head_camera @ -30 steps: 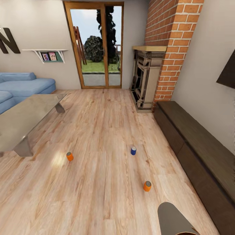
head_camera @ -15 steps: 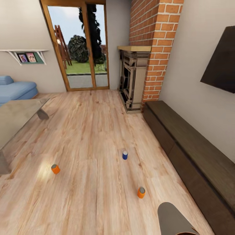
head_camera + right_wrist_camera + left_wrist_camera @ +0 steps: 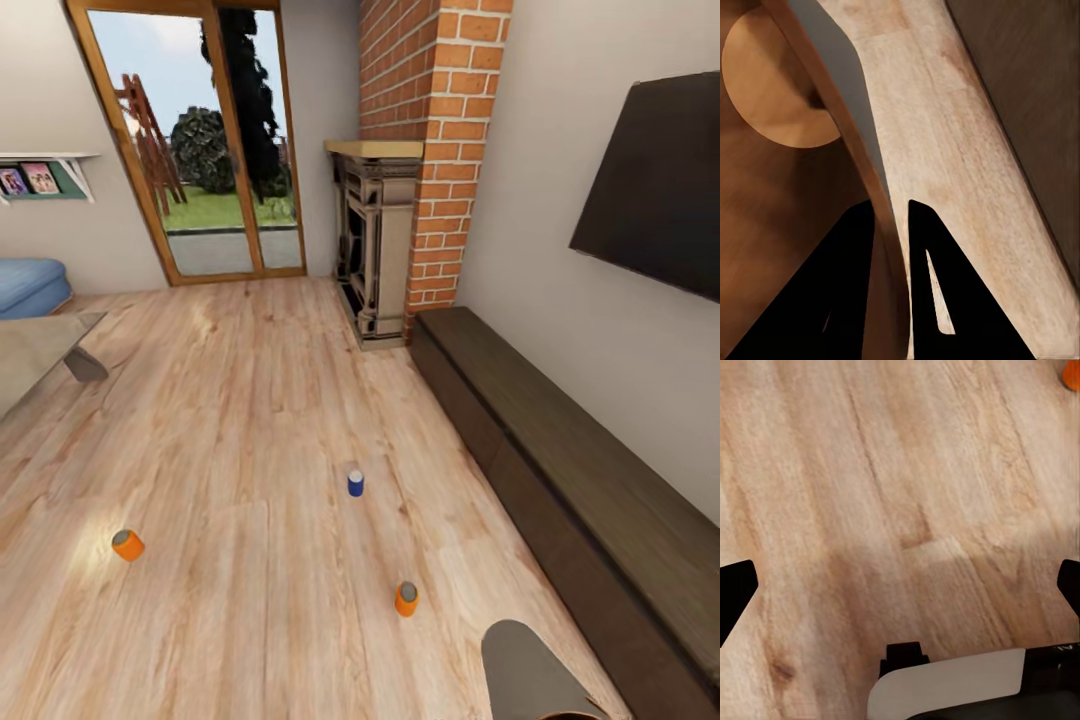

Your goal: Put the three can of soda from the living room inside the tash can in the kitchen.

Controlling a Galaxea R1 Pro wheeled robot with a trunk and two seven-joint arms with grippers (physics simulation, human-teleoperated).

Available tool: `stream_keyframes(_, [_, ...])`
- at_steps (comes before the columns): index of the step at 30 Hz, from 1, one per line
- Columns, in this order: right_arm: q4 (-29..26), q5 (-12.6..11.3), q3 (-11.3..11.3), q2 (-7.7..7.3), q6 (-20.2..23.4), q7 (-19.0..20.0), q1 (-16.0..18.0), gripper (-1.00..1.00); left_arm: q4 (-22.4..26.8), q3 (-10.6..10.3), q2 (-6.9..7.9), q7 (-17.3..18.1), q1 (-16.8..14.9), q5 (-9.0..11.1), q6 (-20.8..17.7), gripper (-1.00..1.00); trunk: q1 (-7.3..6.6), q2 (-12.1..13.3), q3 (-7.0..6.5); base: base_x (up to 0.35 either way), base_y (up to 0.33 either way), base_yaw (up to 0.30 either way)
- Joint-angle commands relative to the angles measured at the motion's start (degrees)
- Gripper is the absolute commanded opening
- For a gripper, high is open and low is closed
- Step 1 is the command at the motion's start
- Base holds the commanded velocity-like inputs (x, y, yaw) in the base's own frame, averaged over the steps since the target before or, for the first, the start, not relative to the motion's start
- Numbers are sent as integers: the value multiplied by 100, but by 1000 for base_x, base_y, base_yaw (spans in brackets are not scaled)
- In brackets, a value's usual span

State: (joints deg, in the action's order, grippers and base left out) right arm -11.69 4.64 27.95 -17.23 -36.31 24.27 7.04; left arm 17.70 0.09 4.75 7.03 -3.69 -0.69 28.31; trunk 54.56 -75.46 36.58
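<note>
Currently no can is binned. Two orange cans (image 3: 127, 545) (image 3: 406, 599) and a blue can (image 3: 355, 483) stand well apart on the floor (image 3: 250, 420). The right claw (image 3: 891, 217) pinches the bin (image 3: 530, 670) by its rim. The left claw (image 3: 900, 585) is spread and empty. All three pickups and the kitchen trip remain.

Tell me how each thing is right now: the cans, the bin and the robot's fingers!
Left orange soda can: upright, on the wood floor.
Right orange soda can: upright on the floor.
Blue can: upright on the floor.
Trash can: held up, its wall pinched by the right gripper with fingers closed on it.
Left gripper: fingers spread wide, empty, over bare floor.
Glass doors: closed.
TV: dark screen.
</note>
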Motion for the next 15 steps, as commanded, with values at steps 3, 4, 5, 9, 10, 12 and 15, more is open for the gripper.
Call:
stream_keyframes(3, [-9,-41,58,0,1,26,0,-100,-2,0,0,0,0,-6,-1,100,0,0,0,4,-250,-172])
stream_keyframes(4, [-9,-42,59,0,1,26,0,-100,-2,0,0,0,0,-7,-1,100,0,0,0,2,-264,-176])
stream_keyframes(5, [-9,-42,59,0,1,26,0,-100,-3,0,0,0,0,-8,-4,100,0,0,0,1,-269,-178])
stream_keyframes(9, [-9,-42,60,0,1,25,0,-100,-3,0,0,0,0,-10,-7,100,0,0,0,0,-275,-179])
stream_keyframes(10, [-9,-42,61,0,1,25,-1,-100,-3,-3,0,0,0,-10,-8,100,0,0,0,0,-278,-173])
stream_keyframes(12, [-9,-42,61,0,1,25,-1,-100,-3,-5,0,0,0,-10,-7,100,0,0,0,0,-279,-164])
stream_keyframes(15, [-9,-42,60,0,1,25,-1,-100,-3,-6,0,0,0,-10,-6,100,0,0,0,0,-280,-134])
